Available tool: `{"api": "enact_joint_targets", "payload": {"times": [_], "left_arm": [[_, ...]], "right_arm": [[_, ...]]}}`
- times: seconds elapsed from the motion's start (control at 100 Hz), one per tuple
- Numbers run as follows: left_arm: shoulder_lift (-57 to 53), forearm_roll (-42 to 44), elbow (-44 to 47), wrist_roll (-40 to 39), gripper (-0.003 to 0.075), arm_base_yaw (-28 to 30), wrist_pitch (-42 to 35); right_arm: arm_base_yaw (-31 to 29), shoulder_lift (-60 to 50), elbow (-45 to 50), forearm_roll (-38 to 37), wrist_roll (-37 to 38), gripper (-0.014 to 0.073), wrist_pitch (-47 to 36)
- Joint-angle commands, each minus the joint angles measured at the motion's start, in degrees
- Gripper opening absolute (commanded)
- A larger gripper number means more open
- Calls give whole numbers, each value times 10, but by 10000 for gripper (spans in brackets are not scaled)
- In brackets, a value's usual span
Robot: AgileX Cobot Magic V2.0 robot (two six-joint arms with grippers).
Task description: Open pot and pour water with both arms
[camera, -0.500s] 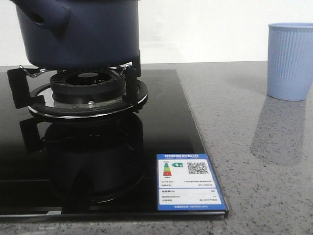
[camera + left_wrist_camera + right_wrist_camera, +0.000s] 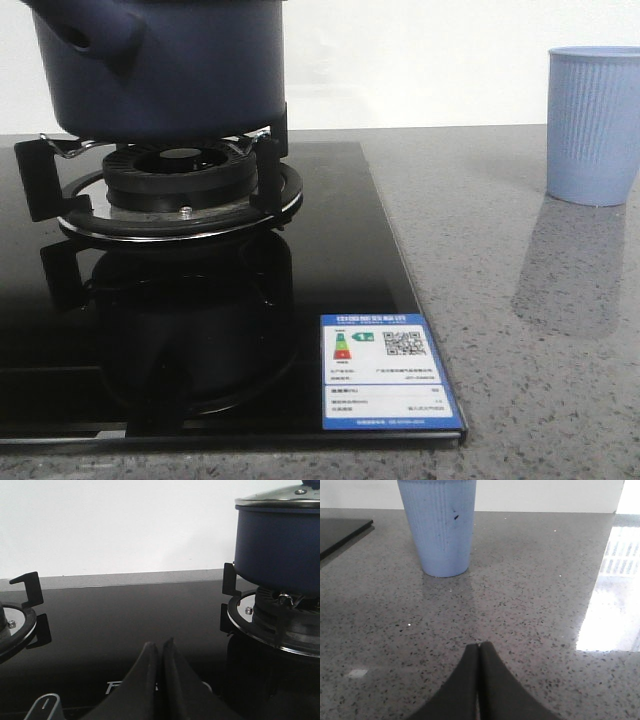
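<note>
Sitting on the burner grate at your bench's far-left corner: pot, lid on. Left gripper pressed together over the black hob, holding nothing. Right gripper pressed together too, low over bare bench, cup ahead near the far-right edge.

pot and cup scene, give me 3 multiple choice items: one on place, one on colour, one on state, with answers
1. Where does the pot sit?
A. on the burner stand
B. on the grey counter
C. inside the cup

2. What colour is the cup?
A. red
B. pale blue
C. black

3. How is the lid?
A. lying on the counter
B. held by a pincer
C. on the pot

Answers: A, the pot rests on the burner stand; B, its ribbed wall is pale blue; C, the lid covers the rim, and both the left pincer and right pincer are shut and empty.
</note>
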Motion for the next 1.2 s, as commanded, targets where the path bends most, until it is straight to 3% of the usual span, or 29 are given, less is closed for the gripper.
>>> {"api": "enact_joint_targets", "payload": {"times": [0.0,1.19], "left_arm": [[-14,-5,9,-7,-16,2,-41],[-14,-5,9,-7,-16,2,-41]], "right_arm": [[-3,-12,9,-7,-1,-64,-43],[-3,-12,9,-7,-1,-64,-79]]}}
